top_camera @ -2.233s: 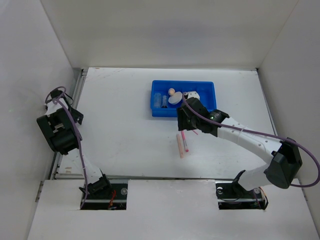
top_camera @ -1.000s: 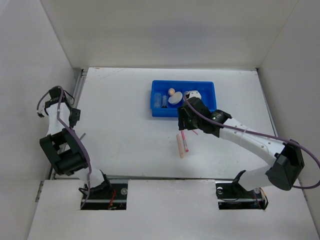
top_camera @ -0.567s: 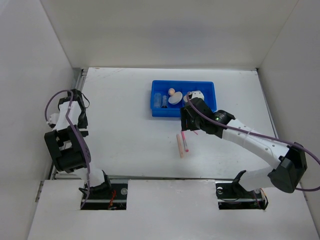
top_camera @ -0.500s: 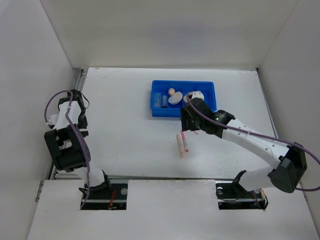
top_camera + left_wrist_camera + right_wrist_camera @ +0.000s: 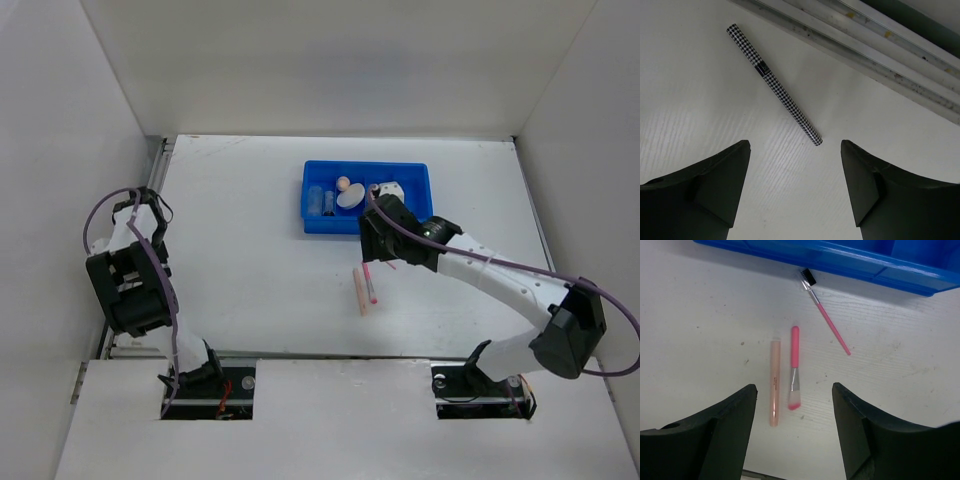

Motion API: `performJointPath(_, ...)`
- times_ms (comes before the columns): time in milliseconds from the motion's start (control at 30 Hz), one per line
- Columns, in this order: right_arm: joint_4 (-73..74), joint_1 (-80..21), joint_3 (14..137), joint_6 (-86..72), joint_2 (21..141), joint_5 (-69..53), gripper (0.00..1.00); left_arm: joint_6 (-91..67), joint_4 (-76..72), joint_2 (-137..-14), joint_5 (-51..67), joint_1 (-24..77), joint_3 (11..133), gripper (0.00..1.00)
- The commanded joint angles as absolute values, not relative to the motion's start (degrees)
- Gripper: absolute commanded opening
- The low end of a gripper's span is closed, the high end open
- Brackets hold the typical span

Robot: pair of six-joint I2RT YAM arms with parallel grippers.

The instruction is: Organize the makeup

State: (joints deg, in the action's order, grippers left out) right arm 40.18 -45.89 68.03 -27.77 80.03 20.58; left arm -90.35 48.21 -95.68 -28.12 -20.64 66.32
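top external view: the blue tray (image 5: 330, 227) toward the surface's far edge already holds a cream puff (image 5: 350, 197), a peach sponge (image 5: 343, 183) and a clear tube (image 5: 315, 197), so the job looks partly done. left out on the surface are a peach pencil (image 5: 774, 382), a pink brush (image 5: 794, 365) and a pink spoolie (image 5: 822, 315) just in front of the tray, plus a checkered pencil (image 5: 774, 84) by the left edge's rail (image 5: 865, 45). the left gripper (image 5: 795, 160) hovers over that pencil, jaws wide, holding nothing. the right gripper (image 5: 794, 389) hangs above the brush, likewise open and empty.
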Motion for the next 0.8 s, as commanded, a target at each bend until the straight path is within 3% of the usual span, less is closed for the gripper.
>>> performJointPath(0,40.5,-46.5,70.8,-26.9,80.3,21.2,0.68,-90.5,49.2,-97.0,-30.2,-21.6,66.7,0.70)
performJointPath(767,41.6,-46.5,73.9,-26.4,83.6,20.1,0.68,-89.9,51.9,-106.0,-28.7,-26.3,73.0,0.67)
